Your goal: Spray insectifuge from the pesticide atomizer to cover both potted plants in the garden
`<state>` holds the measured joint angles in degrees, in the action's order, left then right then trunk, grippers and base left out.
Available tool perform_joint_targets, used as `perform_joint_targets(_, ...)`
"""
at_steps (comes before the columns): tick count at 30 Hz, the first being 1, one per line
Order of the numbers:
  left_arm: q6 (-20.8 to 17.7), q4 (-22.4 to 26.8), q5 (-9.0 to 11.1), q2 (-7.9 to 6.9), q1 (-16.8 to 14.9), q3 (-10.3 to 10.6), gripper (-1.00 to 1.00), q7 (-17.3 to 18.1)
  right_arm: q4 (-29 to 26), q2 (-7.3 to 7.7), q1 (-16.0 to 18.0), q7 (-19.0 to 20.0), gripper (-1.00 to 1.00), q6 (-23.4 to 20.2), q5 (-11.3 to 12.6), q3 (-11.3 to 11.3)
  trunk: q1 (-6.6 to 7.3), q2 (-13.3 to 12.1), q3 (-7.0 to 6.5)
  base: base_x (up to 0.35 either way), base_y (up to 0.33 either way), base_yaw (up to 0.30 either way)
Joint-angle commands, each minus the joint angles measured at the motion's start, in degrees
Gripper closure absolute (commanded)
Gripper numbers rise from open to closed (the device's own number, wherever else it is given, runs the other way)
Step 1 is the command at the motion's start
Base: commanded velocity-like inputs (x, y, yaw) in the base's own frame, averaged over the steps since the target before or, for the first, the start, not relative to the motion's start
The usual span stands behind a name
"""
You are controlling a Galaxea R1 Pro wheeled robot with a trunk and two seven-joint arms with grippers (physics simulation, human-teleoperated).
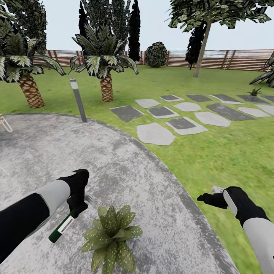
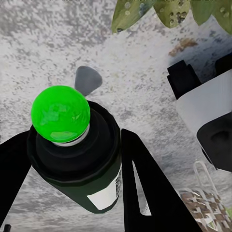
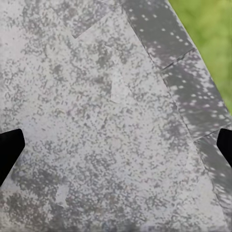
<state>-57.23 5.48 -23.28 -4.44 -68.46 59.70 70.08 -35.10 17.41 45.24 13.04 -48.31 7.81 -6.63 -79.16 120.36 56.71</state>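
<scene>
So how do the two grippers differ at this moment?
The left gripper is shut on the pesticide atomizer, beside the potted plant; the right gripper is open and holds nothing. The left hangs over the paved patio well inside its edge, the right near the patio's border with the grass. Both are black.
</scene>
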Motion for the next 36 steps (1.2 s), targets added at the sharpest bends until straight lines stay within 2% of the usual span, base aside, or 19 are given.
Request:
perform_joint_targets(1,-0.4,0.2,-0.6,-0.05,0.0,-0.1,1.00,0.5,-0.1,-0.01,0.0,0.0,-1.00,-0.3,0.2,-0.1,0.01,0.0,0.05,0.000,0.000,0.000)
perform_joint_targets(5,-0.4,0.2,-0.6,-0.05,0.0,-0.1,1.00,0.4,-0.1,-0.01,0.0,0.0,-1.00,-0.3,0.2,-0.1,0.01,0.0,0.05,-0.090,0.000,0.000)
perform_joint_targets(17,-0.4,0.1,-0.6,-0.08,0.0,-0.1,1.00,0.4,-0.1,-0.01,0.0,0.1,-1.00,-0.3,0.2,-0.1,0.01,0.0,0.05,-0.297,0.000,0.000)
perform_joint_targets(27,-0.4,0.1,-0.6,-0.04,0.0,-0.1,1.00,0.4,-0.1,-0.01,0.0,0.0,-1.00,-0.3,0.2,-0.1,0.01,0.0,0.05,-0.017,-0.146,0.000)
perform_joint_targets(36,-0.4,0.1,-0.6,-0.05,0.0,0.0,1.00,0.4,-0.1,-0.01,0.0,0.1,-1.00,-0.3,0.2,-0.1,0.01,0.0,0.05,0.000,-0.010,0.000)
